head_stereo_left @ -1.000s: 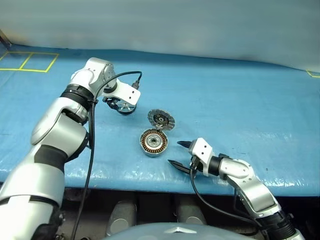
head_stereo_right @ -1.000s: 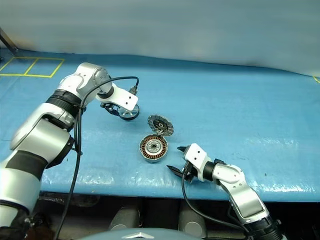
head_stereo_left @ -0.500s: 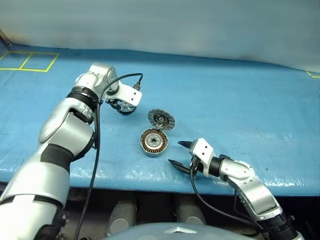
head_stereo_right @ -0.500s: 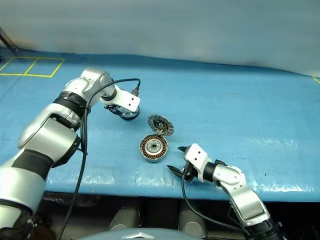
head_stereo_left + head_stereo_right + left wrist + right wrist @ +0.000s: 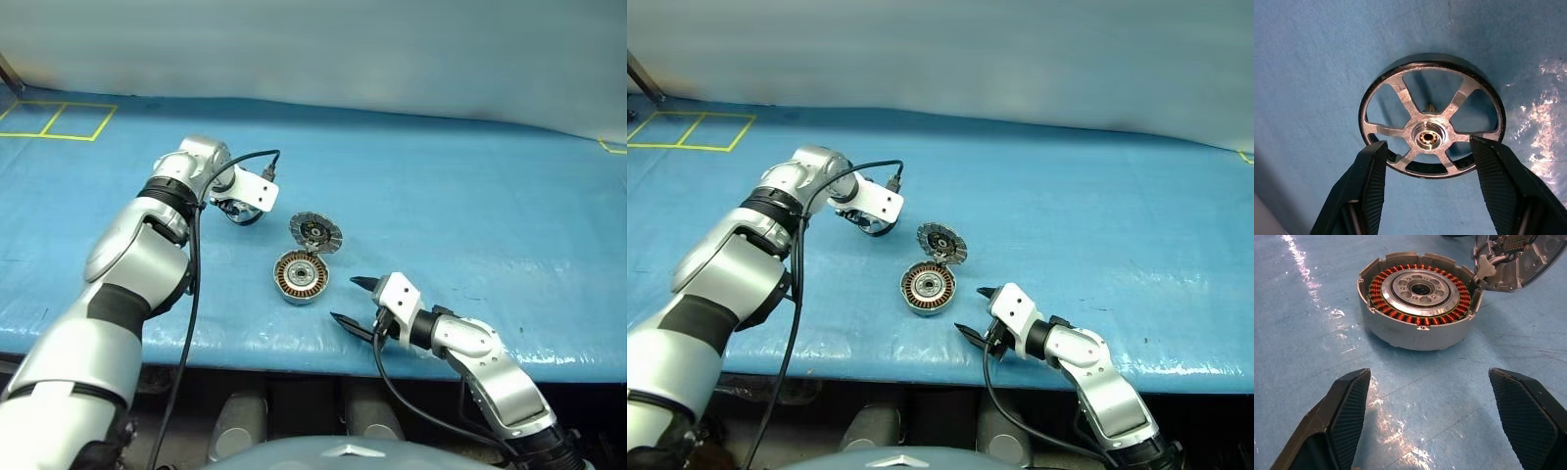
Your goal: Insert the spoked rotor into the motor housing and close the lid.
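Note:
The spoked rotor (image 5: 1432, 115), a dark ring with silver spokes, lies flat on the blue table at the left. My left gripper (image 5: 1428, 147) is open just above it, pointing steeply down. Its fingertips (image 5: 1374, 156) overlap the near part of the rim on both sides. I cannot tell whether they touch it. The motor housing (image 5: 301, 277), a silver cup with copper windings, sits mid-table. Its lid (image 5: 315, 233) stands open on the far side, dark face toward me. My right gripper (image 5: 353, 302) rests open and empty, just right of the housing (image 5: 1418, 308).
A black cable (image 5: 186, 323) hangs along my left arm. Yellow tape lines (image 5: 59, 119) mark the table's far left corner. The table's front edge (image 5: 294, 354) runs just below my right gripper.
My left hand has sunk slightly and tipped further down over the rotor, its forearm swinging in. The rotor, the housing, the lid and my right arm have not moved.

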You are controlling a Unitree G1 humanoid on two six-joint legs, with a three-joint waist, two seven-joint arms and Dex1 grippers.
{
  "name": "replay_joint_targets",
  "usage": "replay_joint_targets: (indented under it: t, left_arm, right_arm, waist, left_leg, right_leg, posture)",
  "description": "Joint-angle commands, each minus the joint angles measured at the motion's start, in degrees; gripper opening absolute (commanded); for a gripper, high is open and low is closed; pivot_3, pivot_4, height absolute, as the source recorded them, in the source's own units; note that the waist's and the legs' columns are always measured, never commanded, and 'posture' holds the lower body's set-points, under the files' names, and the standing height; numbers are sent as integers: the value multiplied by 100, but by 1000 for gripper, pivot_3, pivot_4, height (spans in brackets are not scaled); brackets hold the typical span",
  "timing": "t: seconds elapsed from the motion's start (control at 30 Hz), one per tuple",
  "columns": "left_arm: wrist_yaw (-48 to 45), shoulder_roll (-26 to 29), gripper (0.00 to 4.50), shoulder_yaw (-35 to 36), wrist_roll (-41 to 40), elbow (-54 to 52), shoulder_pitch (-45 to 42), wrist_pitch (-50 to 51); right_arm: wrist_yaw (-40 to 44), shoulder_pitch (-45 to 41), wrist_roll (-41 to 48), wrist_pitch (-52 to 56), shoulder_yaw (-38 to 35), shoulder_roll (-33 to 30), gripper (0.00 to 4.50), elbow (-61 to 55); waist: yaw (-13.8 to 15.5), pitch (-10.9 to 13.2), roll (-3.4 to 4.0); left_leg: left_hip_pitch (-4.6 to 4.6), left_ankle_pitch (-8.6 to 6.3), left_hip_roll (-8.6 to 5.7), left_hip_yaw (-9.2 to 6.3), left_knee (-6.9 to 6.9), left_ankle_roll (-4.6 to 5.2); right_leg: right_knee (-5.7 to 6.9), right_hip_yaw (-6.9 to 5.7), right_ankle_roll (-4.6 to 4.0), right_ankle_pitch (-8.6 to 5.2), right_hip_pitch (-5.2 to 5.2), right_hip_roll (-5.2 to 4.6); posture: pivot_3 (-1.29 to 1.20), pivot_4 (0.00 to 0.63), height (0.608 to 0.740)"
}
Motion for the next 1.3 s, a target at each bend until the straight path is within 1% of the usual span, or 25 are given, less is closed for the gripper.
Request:
replay_joint_targets:
  t: [0.03, 0.47, 0.67, 1.1, 1.2, 1.3]
  left_arm:
    - [61, 72, 2900, 28, 44, 41, 29, -67]
    - [251, 121, 2900, 51, 39, 41, 122, -97]
    - [228, 171, 2900, 62, 33, 41, 31, -76]
    - [168, 131, 2900, 84, -10, 64, 146, 25]
    - [89, 98, 2351, 113, -49, 55, 196, 9]
    - [107, 64, 1381, 131, -60, 42, 217, 70]
  right_arm:
    - [-26, -32, 47, -42, -59, 11, 4078, -226]
    - [-15, -77, 39, -50, -39, 10, 4078, -202]
    - [-12, -99, 4, -81, -1, 19, 4078, -164]
    - [-40, -67, -23, -105, 20, 52, 4078, -169]
    - [-50, -55, -23, -98, 14, 49, 4078, -187]
    - [-57, -41, -24, -81, 9, 41, 4078, -204]
  waist:
    - [3, 0, 0]
    - [8, 0, 0]
    - [6, 0, 0]
    - [7, 0, 0]
    - [7, -1, 1]
    - [20, -1, 1]
  left_leg:
    - [0, 0, 0, 0, 0, 0]
    - [11, 0, 0, 0, 4, 0]
    - [10, 0, 0, 0, 4, 0]
    - [8, 0, 0, 0, 4, 0]
    - [11, 0, 0, 0, 4, 0]
    - [15, 0, 0, 0, 6, 0]
  right_leg:
    - [0, 0, 0, 0, 0, 0]
    - [6, 0, 0, 0, 9, 0]
    - [7, 0, 0, 0, 7, 0]
    - [6, 0, 0, 0, 6, 0]
    - [6, 0, 0, 0, 8, 0]
    - [8, 0, -1, 0, 11, 0]
  posture:
    - [0, 150, 740]
    - [0, 150, 740]
    - [0, 150, 740]
    - [0, 150, 740]
    - [0, 150, 740]
    - [0, 150, 740]
